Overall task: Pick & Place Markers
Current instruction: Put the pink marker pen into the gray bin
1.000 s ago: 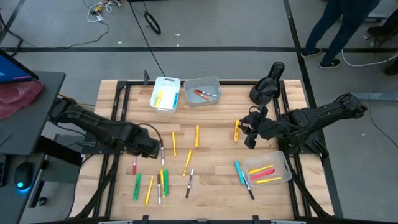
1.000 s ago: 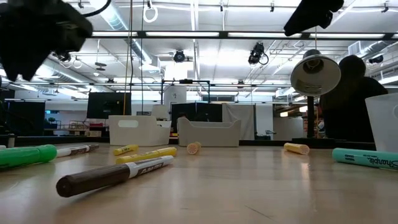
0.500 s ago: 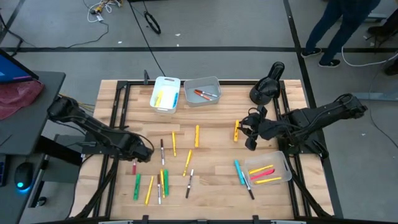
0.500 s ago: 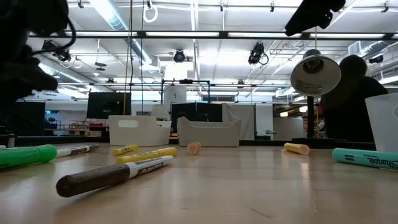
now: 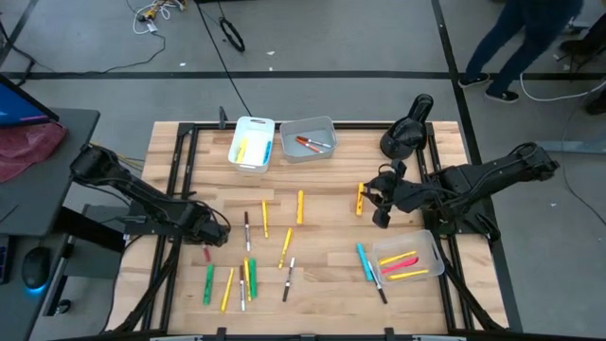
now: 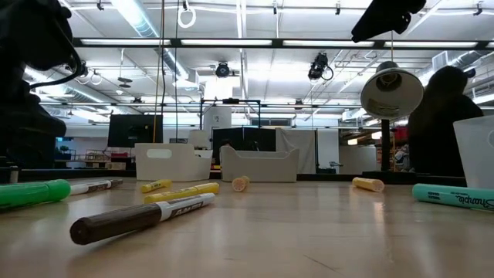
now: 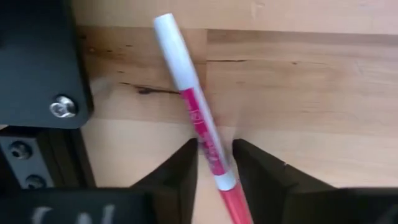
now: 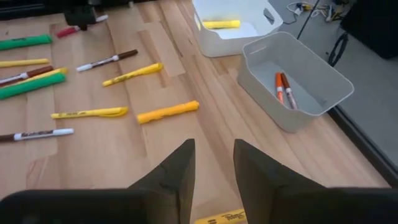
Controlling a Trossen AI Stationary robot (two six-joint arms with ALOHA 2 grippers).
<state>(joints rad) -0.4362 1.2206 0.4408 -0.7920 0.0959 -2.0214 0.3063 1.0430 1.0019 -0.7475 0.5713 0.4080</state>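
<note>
Many markers (image 5: 248, 275) lie scattered on the wooden table. A red marker (image 7: 186, 81) with a white end lies flat near the table's left side. My left gripper (image 7: 215, 146) points down over it (image 5: 205, 254), closing around its barrel. My right gripper (image 8: 214, 152) hangs above the table's right half. Its fingers stand a narrow gap apart with nothing between them. A yellow marker (image 8: 217, 218) lies on the table below it. My left gripper has the red marker's barrel (image 7: 208, 134) between its two fingers, near the middle of its length. One finger stands on each long side. The fingers come from above, pointing down, with the marker slanting through the gap. The marker lies flat on the table.
A white bin (image 5: 252, 142) with yellow markers and a grey bin (image 5: 309, 138) with orange ones stand at the far edge. A clear bin (image 5: 409, 256) with red and yellow markers sits near right. A black lamp (image 5: 405, 133) stands far right. A person (image 5: 530, 38) walks beyond the table.
My left gripper has gone down and toward the table's left edge, ending over the red marker. The marker has stayed where it lay.
</note>
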